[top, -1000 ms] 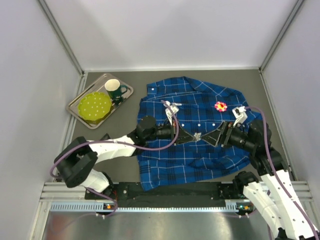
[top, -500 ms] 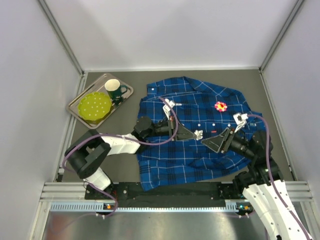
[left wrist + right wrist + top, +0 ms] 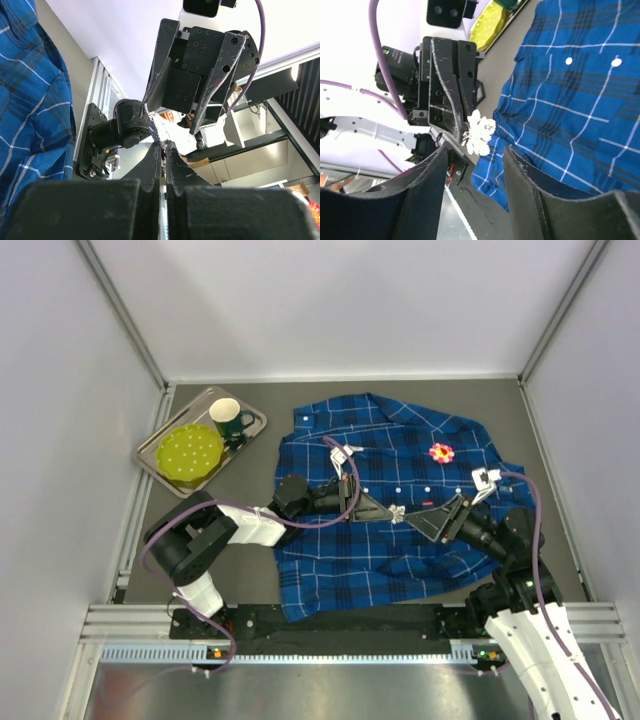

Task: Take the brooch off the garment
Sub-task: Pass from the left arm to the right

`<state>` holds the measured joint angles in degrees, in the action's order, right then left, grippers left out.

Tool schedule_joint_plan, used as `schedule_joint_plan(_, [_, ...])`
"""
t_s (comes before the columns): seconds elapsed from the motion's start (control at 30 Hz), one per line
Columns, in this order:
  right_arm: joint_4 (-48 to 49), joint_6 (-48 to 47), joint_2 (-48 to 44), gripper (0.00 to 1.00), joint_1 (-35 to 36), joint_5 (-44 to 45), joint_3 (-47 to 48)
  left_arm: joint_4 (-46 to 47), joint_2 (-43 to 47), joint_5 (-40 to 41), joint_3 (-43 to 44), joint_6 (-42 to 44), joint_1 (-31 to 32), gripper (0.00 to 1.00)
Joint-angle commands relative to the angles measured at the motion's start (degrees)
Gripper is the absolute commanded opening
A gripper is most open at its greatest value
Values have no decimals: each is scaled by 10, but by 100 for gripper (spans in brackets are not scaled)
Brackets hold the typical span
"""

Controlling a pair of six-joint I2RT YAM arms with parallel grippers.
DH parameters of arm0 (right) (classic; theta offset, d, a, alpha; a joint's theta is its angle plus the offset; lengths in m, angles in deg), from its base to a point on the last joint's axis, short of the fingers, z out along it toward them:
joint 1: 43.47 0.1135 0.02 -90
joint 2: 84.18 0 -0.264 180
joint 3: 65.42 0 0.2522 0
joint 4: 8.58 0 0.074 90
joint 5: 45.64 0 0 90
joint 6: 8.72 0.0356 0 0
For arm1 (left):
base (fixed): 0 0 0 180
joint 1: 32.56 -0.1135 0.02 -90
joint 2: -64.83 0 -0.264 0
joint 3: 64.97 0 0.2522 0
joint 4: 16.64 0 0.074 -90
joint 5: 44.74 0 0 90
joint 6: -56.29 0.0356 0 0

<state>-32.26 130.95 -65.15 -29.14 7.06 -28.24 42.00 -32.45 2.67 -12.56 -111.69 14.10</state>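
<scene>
Grey desk [image 3: 500, 400] is carrying the garment [image 3: 380, 570]; your left pincer [image 3: 162, 146] is clamping a white brooch [image 3: 479, 131], right pincer [image 3: 472, 152] gaping at 3 o'clock.

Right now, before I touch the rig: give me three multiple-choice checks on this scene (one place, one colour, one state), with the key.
1. Where is the pink flower brooch?
A. On the green plate
B. On the shirt
C. Hanging on the back wall

2. What colour is the mug on the tray?
A. Green
B. Red
C. White

3. How do the jaws of the left gripper stand?
A. Wide open
B. Half open, empty
C. Shut on the white brooch

Key:
1 B: it lies on the plaid fabric, apart from both arms.
2 A: the top view shows a dark green body and handle with a pale inside.
3 C: the right wrist view shows the white brooch at the tip of closed jaws.
</scene>
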Motion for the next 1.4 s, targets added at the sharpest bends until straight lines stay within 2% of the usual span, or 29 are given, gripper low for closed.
schedule_joint_plan(0.0, [-71, -38, -27, 49, -4, 61, 38, 158, 29, -2, 2, 3, -1, 0])
schedule_joint_plan(0.27, [-8, -6, -8, 38, -4, 15, 24, 221, 9, -1, 8, -44, 0, 0])
schedule_joint_plan(0.47, [29, 20, 7, 35, -4, -8, 3, 249, -4, 4, 15, -63, 5, 0])
schedule_joint_plan(0.6, [45, 38, 4, 36, -4, -15, -11, 248, 2, 4, 16, -61, 9, 0])
schedule_joint_plan(0.77, [21, 36, -7, 42, -4, -3, -16, 218, 22, 3, 15, -40, 11, 0])
schedule_joint_plan(0.93, [70, 69, 7, 39, -4, -23, -35, 214, 21, 2, 21, -38, 17, 0])
schedule_joint_plan(1.07, [88, 77, 11, 31, -4, -30, -43, 224, 11, 5, 26, -45, 18, 0])
schedule_joint_plan(1.27, [126, 101, 13, 24, -5, -33, -56, 227, 6, 6, 33, -47, 24, 0])
schedule_joint_plan(1.33, [132, 107, 15, 19, -4, -31, -55, 226, 3, 4, 33, -46, 27, 0])
schedule_joint_plan(1.37, [132, 107, 14, 11, -4, -30, -53, 226, 2, 4, 31, -46, 27, 0])
